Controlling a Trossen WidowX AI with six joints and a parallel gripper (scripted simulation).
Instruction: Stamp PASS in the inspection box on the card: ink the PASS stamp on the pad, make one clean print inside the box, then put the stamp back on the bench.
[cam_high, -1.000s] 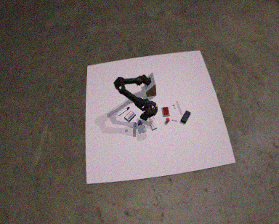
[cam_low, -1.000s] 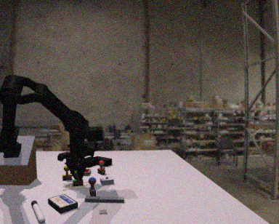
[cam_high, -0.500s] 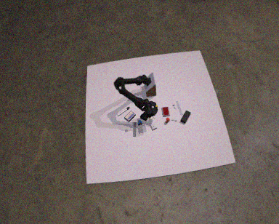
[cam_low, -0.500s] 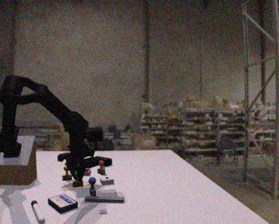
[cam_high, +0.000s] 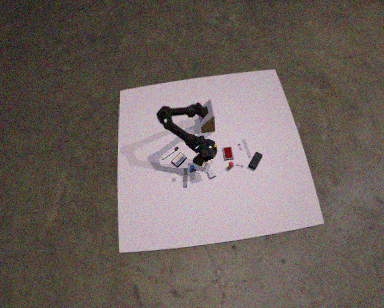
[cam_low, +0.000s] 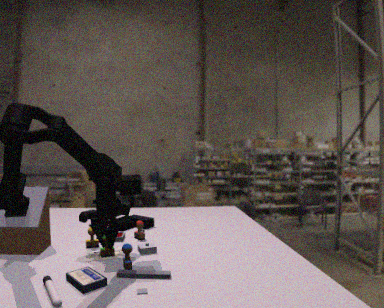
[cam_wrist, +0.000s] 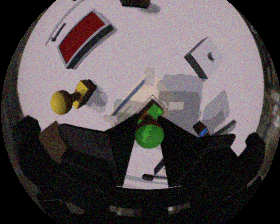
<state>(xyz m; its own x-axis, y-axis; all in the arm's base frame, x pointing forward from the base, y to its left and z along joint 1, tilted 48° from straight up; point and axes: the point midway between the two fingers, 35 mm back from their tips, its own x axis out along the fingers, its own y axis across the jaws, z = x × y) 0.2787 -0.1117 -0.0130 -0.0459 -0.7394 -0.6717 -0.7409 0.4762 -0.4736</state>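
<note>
Presently reaching across the pale surface (cam_high: 155, 215) (cam_low: 210, 230) (cam_wrist: 175, 30) with the black arm (cam_high: 177, 132) (cam_low: 80, 145), and gripping the green-knobbed stamp (cam_low: 107, 252) (cam_wrist: 150, 136) in the narrowed pincer (cam_high: 199, 161) (cam_low: 107, 245) (cam_wrist: 148, 117). Leaving the red ink pad (cam_high: 228, 153) (cam_low: 120, 235) (cam_wrist: 82, 40) off to one side, and holding the stamp low, at or just above what is looking like the card (cam_wrist: 148, 92); hiding the inspection box and any contact from view. Possibly risking a smear by sliding sideways while touching, a lopsided print by pressing with a tilted base, or a doubled mark by bouncing; perhaps also missing the box by aiming slightly off.
</note>
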